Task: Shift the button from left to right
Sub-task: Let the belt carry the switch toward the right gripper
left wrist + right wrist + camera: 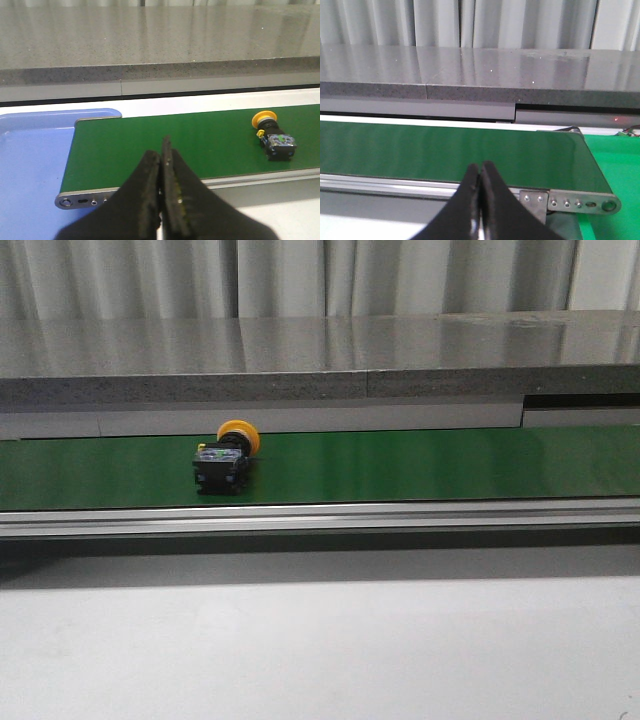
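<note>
The button [227, 458] lies on its side on the green conveyor belt [420, 465], in the left half of the belt as the front view shows it, its yellow-orange cap turned toward the grey stone ledge [320, 360] behind and its black body toward the belt's near aluminium rail [320, 517]. Lying down rather than standing on its base, it presents the boxy body as the likelier place for a side grip. In the left wrist view the button [274, 135] sits well off to one side of the left claw [161, 160] and farther along the belt; nothing touches it. The blue tray [30, 165] adjoins the belt's end roller beside that arm.

Left claw: fingers pressed together, empty, held well up on the near side of the belt and pointing across it toward the ledge. Right claw [480, 175]: likewise closed and empty, poised before the belt's other end, where a bright green surface [615, 165] begins past the roller bracket; the button does not appear in this view. Neither arm shows in the front view, so both appear to be drawn back over the pale desk [320, 650]. The transfer seems not yet begun; the left claw would need to open before reaching the button.
</note>
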Motion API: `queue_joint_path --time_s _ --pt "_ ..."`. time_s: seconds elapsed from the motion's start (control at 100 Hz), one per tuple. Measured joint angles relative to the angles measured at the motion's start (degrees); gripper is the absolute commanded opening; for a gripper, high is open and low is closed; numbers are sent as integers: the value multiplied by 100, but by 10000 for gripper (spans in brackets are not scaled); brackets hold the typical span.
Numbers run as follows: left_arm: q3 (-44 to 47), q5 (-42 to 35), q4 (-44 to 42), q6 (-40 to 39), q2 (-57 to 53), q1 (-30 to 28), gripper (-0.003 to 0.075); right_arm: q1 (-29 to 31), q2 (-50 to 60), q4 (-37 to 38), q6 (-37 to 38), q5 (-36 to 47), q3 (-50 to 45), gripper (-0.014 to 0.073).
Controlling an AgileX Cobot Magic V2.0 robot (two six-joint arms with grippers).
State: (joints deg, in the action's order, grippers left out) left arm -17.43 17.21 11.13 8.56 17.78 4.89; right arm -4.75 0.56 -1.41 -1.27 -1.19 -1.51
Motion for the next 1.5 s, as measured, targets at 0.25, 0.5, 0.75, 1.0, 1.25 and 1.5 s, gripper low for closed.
queue_joint_path --time_s 0.25,0.5,0.75,1.0,1.25,1.5 --pt "0 -10 0 0 0 -9 -20 0 0 0 0 75 193 -68" --pt "0 -10 0 0 0 -9 -20 0 -621 0 0 -881 1522 -68" --pt "0 -10 0 0 0 -9 -20 0 -2445 0 0 -2648 3371 -68" --pt "0 -10 0 0 0 -9 -20 0 -4223 0 0 -4084 4667 -68" --pt "0 -10 0 0 0 -9 -20 0 -5226 -10 0 -4126 4813 -64" --pt "0 -10 0 0 0 -9 -20 0 -5570 -245 0 -4126 4813 191"
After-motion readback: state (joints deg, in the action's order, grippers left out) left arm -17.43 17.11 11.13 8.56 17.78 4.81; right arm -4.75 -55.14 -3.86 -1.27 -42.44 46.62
